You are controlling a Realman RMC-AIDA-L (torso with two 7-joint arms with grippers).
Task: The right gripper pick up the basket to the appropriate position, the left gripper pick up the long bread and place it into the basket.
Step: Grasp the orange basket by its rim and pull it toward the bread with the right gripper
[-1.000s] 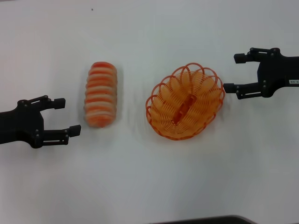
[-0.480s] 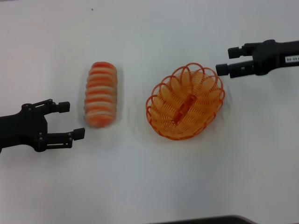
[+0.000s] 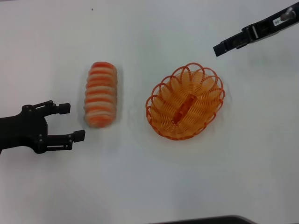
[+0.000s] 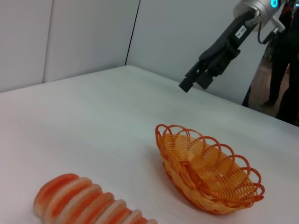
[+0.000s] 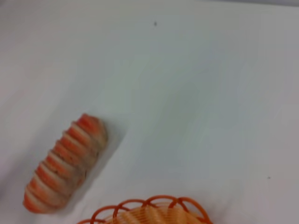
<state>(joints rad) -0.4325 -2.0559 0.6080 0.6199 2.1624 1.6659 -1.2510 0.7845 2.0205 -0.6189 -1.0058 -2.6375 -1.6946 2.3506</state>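
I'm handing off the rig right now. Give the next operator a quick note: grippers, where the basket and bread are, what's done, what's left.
Left gripper: open, empty, low beside the near end of the long bread, not touching it.
Right gripper: raised above the table beyond the basket, holding nothing.
Basket: empty on the white table, to the right of the bread.
Done: nothing grasped or moved into place.
Left: right gripper positions the basket; left gripper puts the bread in it.

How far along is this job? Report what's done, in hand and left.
Done: nothing yet. The basket sits empty on the table, and the long bread lies apart from it, ungripped. In hand: the left gripper waits open beside the bread; the right gripper is raised above the basket's far side, holding nothing. Left: positioning the basket, then grasping and placing the bread.
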